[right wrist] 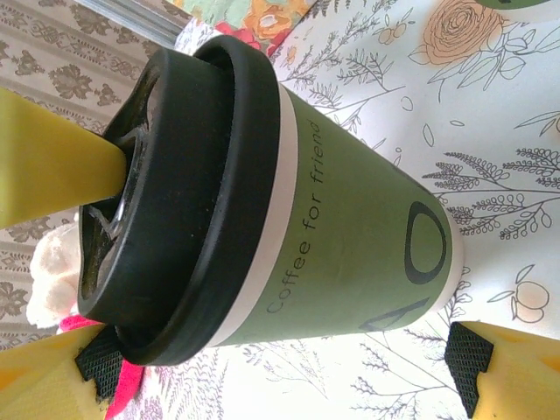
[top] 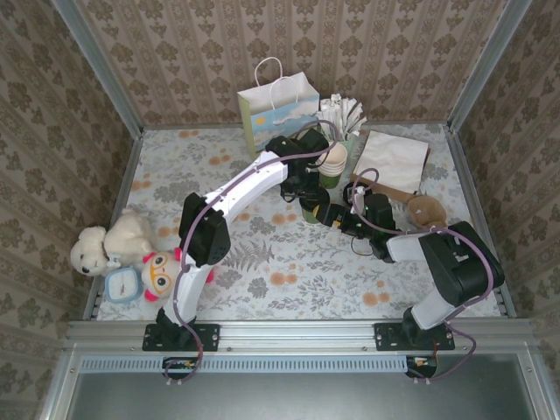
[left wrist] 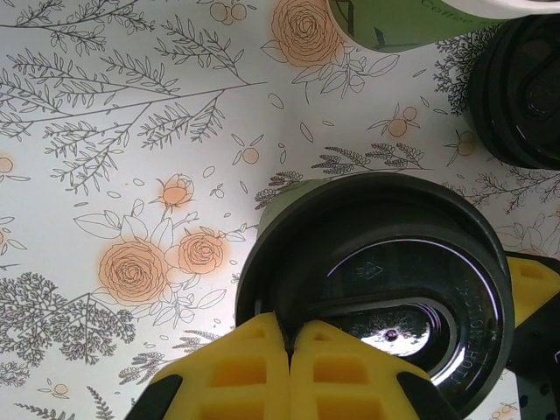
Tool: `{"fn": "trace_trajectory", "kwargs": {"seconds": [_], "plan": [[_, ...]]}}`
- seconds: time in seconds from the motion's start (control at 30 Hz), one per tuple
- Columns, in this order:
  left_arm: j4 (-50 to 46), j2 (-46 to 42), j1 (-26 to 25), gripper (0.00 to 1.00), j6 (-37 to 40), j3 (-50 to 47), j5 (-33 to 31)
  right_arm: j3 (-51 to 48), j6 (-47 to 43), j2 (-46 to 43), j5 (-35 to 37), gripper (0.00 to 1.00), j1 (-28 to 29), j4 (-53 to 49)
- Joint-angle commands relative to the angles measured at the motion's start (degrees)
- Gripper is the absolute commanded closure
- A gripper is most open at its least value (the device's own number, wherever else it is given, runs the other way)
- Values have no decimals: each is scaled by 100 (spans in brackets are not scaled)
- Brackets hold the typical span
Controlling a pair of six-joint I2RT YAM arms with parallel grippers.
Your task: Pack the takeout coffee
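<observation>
Straddling the upright takeout coffee (right wrist: 350,236) at the centre of the table (top: 236,271) from three o'clock, the right gripper (right wrist: 284,372) gapes empty while the clenched left gripper (left wrist: 288,343) touches its lid (left wrist: 385,262); best close evenly on the green wall below.

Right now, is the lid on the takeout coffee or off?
On. The black lid sits snug over the rim of the takeout coffee, covering its whole mouth.

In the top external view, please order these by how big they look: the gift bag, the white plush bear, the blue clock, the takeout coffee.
1. gift bag
2. white plush bear
3. blue clock
4. takeout coffee, though partly covered, so its place against the clock is unsure.
</observation>
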Motion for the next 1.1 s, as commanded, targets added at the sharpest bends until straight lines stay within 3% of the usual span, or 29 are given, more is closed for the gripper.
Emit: {"fn": "trace_trajectory", "kwargs": {"seconds": [0.0, 0.3, 0.4, 0.67, 1.07], "plan": [[-284, 433, -37, 100, 110, -114, 193, 200, -132, 31, -223, 2, -152, -1008], [-645, 433, -45, 100, 491, 427, 57, 1142, 971, -64, -1131, 1, -503, -1717], [-749, 431, -52, 100, 545, 528, -21, 1261, 1186, -63, -1381, 1, -504, -1456], [-1018, 441, -54, 100, 707, 702, 148, 1471, 965, -164, -804, 2, -494, -2339], [-1062, 459, -66, 94, 914, 779, 255, 1756, 1015, 502, -1381, 14, -351, -2602]]}}
